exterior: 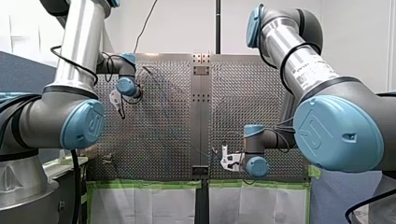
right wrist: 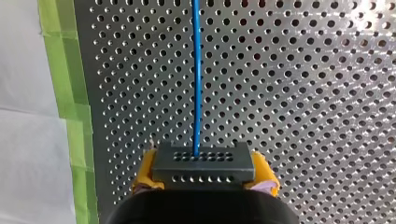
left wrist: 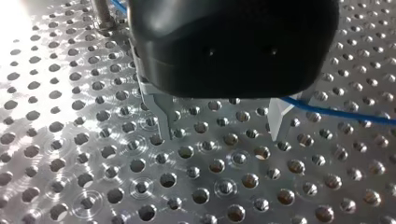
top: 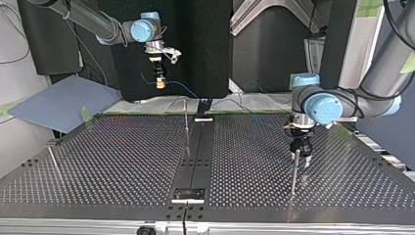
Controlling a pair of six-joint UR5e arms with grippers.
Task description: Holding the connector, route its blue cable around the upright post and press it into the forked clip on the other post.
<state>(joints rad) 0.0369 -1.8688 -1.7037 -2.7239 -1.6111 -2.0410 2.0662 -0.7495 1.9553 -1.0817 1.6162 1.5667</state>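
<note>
Connector was in hand: my right gripper had its jaws closed on the block's two sides, yellow pads showing at either end. Blue cable left its front face and ran straight ahead over the perforated table. Grasp looked done.

Routing looked partway. Farther out, the cable passed just outside one metal finger of my left gripper, and a bit of blue showed at the base of the nearby post. Couldn't confirm a full wrap. Couldn't pick out the forked clip on that post or on the thin mid-table post, so press-in read as not yet done.

Poses:
- Right arm sat at the table's near edge in the front view, beside the green tape. The top view showed it raised well off the surface, gripper pointing down.
- Left arm was farther out and low over the table, gripper pointing down just beside its post. Its jaws were wide apart with nothing between them, and the cable wasn't gripped.
</note>
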